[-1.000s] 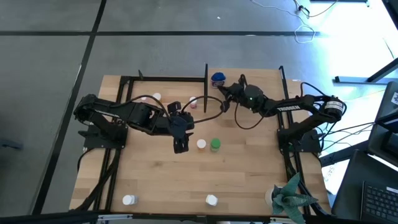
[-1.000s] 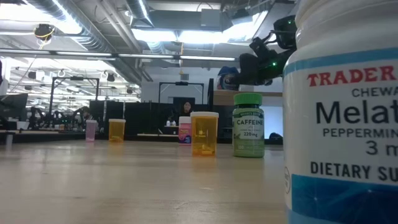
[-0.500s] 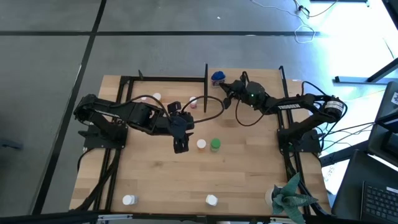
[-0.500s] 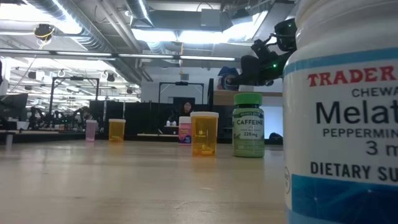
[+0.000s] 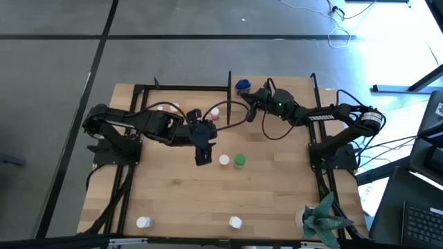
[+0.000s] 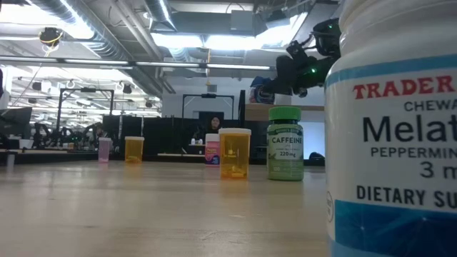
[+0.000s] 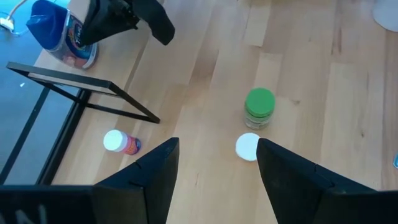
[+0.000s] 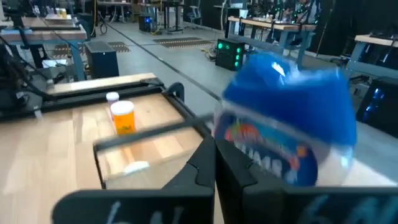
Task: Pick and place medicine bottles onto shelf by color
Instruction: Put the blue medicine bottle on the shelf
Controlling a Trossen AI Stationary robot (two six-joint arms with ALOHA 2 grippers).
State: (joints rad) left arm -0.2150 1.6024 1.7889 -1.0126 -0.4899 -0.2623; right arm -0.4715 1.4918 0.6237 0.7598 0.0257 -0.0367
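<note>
item: left gripper (image 5: 202,158). it hangs over mid-table with fingers spread and nothing between them. from its wrist camera i look down past both fingers (image 7: 155,174) at two bottles just ahead.

item: green bottle (image 5: 239,161). it stands upright at mid-table with a green cap; the low view shows a caffeine label. i judge it light, rigid plastic with a smooth, slightly slippery wall. i would take it across the body below the cap, jaws level, since a pinch on the cap rim could tip it.

item: orange bottle (image 5: 224,160). it has a white cap and stands just beside the green one, on the left arm's side. it is translucent and looks light, so it should topple easily if nudged. the narrow gap between the pair means i would approach from the open side.

item: right gripper (image 5: 249,104). it sits at the table's far edge with fingers clenched, empty i judge. the blue bottle (image 5: 242,86) stands just beyond its tips, not between them, near the shelf's upright. it is squat with a wide domed blue cap, so i would grasp the body.

item: shelf (image 5: 149,93). its black frame stands on the far half of the table. a pink bottle (image 5: 214,113) stands inside it, and a second orange bottle (image 8: 123,116) shows there from the right wrist.

item: white bottles (image 5: 143,223) and (image 5: 235,222). both stand near the front edge, well apart from either arm. one fills the low view, labelled melatonin.

item: paper plant (image 5: 322,219), front right corner, not for sorting.
</note>
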